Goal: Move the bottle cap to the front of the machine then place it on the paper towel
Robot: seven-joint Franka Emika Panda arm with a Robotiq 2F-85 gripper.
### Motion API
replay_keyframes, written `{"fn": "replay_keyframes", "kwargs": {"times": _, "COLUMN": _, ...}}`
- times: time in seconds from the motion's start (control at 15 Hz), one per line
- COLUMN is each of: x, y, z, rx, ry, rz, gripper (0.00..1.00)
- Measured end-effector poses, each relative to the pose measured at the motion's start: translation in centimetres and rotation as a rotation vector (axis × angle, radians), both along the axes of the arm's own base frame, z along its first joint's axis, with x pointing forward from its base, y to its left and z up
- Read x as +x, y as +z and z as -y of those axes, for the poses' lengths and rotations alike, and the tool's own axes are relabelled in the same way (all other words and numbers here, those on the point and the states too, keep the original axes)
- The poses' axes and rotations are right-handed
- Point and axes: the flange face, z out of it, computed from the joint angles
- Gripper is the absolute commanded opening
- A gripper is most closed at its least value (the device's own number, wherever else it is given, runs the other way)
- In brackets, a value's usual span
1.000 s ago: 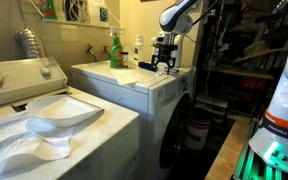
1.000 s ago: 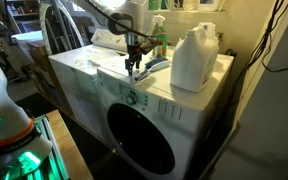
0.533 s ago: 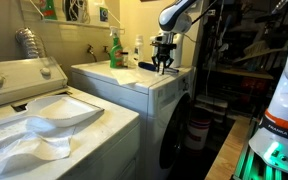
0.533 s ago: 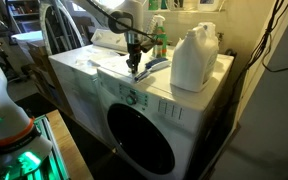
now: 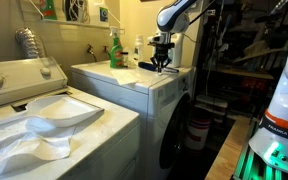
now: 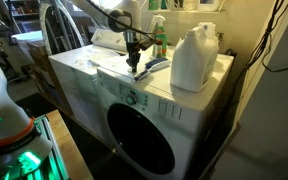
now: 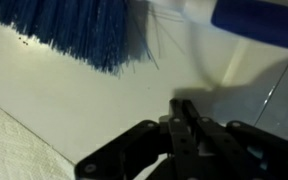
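My gripper [image 5: 161,68] [image 6: 134,70] hangs low over the flat top of the white front-loading machine [image 5: 134,92] [image 6: 94,82], near its front edge. In the wrist view the black fingers [image 7: 181,110] are drawn together, tips just above the white surface, and nothing shows between them. The bottle cap is not visible in any view; whether it sits under or between the fingertips is hidden. A corner of the textured paper towel [image 7: 12,148] lies at the lower left of the wrist view, apart from the fingers.
A blue-bristled brush [image 7: 84,30] [image 6: 155,66] lies just beyond the gripper. A big white jug [image 6: 194,58] stands beside it, and green spray bottles [image 5: 115,50] stand at the back. A white top-loading washer [image 5: 44,110] stands alongside.
The jaws have gone from wide open to drawn together. The arm stays over the same spot on the machine's top.
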Motion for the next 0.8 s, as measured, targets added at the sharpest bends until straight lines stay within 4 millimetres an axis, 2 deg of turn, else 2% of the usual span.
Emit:
{"fn": "replay_keyframes", "kwargs": {"times": 0.2, "x": 0.7, "y": 1.1, "z": -0.6, "rx": -0.026, "ry": -0.009, "rz": 0.023, "gripper": 0.08}}
{"fn": "replay_keyframes", "kwargs": {"times": 0.8, "x": 2.3, "y": 6.5, "z": -2.9, "rx": -0.046, "ry": -0.055, "rz": 0.123, "gripper": 0.09}}
